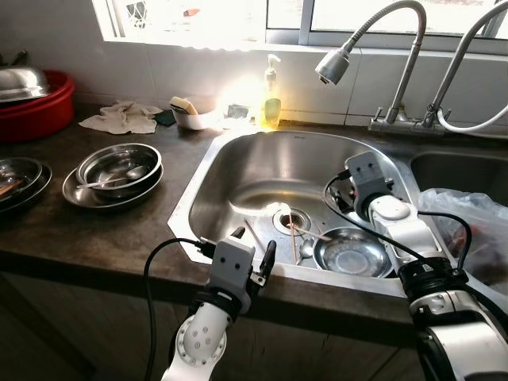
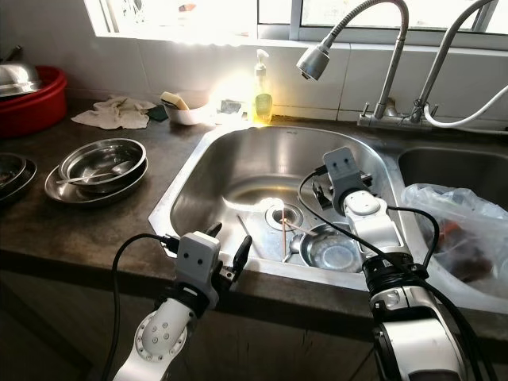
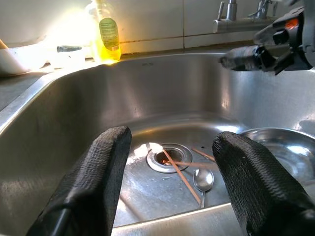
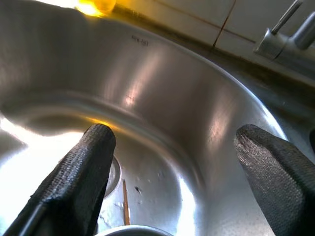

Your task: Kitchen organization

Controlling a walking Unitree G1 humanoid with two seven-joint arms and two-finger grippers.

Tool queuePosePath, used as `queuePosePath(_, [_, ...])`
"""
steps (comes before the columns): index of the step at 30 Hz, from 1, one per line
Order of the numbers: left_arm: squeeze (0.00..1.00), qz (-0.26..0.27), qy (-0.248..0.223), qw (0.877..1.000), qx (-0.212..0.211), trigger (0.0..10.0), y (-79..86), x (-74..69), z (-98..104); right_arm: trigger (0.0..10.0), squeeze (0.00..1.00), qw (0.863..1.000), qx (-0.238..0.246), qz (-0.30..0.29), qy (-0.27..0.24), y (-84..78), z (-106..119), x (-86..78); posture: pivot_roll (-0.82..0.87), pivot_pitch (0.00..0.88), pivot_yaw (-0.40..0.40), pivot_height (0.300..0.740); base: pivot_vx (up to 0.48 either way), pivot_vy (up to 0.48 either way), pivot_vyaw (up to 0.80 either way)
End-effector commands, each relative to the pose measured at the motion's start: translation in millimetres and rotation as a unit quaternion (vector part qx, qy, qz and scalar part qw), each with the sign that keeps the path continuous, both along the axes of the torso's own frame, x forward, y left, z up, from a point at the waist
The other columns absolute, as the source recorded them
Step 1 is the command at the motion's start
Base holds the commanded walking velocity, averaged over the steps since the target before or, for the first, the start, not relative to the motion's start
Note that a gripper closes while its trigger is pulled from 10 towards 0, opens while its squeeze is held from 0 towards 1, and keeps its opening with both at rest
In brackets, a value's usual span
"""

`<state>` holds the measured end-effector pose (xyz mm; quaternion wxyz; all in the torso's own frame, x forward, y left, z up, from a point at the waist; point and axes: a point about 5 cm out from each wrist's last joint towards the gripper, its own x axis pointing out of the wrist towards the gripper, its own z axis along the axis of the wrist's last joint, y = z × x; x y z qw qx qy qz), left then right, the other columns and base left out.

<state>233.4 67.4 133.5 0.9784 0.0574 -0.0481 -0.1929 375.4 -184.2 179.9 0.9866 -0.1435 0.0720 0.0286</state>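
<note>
A steel sink [image 1: 238, 171] holds a small steel bowl [image 1: 352, 252] at its front right. Beside the bowl, wooden chopsticks [image 1: 294, 238] and a spoon [image 3: 203, 179] lie by the drain [image 1: 290, 217]. My left gripper [image 1: 254, 242] hovers over the sink's front rim, open and empty, pointing toward the drain. Over the sink's right side, just behind the bowl, my right gripper [image 1: 340, 194] is open with nothing between its fingers [image 4: 83, 172].
On the dark counter to the left are stacked steel bowls [image 1: 119, 171] with a spoon, steel plates [image 1: 20, 178], a red basin [image 1: 36, 107] and a cloth [image 1: 119, 117]. A soap bottle [image 1: 272, 99] and a flexible faucet [image 1: 341, 63] stand behind the sink. A plastic bag [image 1: 468, 230] lies at right.
</note>
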Motion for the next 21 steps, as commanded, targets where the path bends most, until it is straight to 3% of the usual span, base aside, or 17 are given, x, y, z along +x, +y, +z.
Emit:
queuePosePath(1, [0.0,0.004,0.006,1.0,0.005,10.0,0.5,1.5,-1,10.0,0.0,0.997,0.034,-0.001,-0.065,2.8,16,-9.5,0.14,0.007,-0.053,0.74,0.0,0.0,0.0])
queuePosePath(5, [0.0,0.004,0.005,1.0,0.005,10.0,0.5,2.9,-1,10.0,0.0,0.991,0.063,0.002,-0.118,7.5,25,-25.5,0.14,0.003,-0.049,0.74,0.0,0.0,0.0])
queuePosePath(7, [0.0,0.003,0.004,1.0,0.005,10.0,1.4,4.5,0,10.0,0.0,0.985,0.083,0.006,-0.149,16.8,25,-46.5,0.13,0.005,-0.038,0.74,0.0,0.0,0.0])
queuePosePath(8, [0.0,0.003,0.004,1.0,0.005,10.0,1.4,4.5,0,10.0,0.0,0.985,0.083,0.006,-0.149,16.8,25,-46.5,0.13,0.005,-0.038,0.74,0.0,0.0,0.0])
queuePosePath(9, [0.0,0.001,0.004,1.0,0.004,10.0,1.9,5.2,0,10.0,0.0,0.983,0.095,0.007,-0.159,24.4,21,-61.3,0.12,0.0,-0.025,0.74,0.0,0.0,0.0])
queuePosePath(13, [0.0,-0.002,0.004,1.0,0.002,10.0,0.8,5.5,1,10.0,0.0,0.98,0.108,0.009,-0.165,33.3,15,-83.0,0.13,0.0,-0.024,0.74,0.0,0.0,0.0])
queuePosePath(21, [0.0,0.009,0.017,1.0,-0.012,10.0,7.4,5.7,0,10.0,0.0,0.978,0.132,0.0,-0.163,38.5,6,-118.0,0.13,0.0,-0.016,0.74,0.0,0.0,0.0])
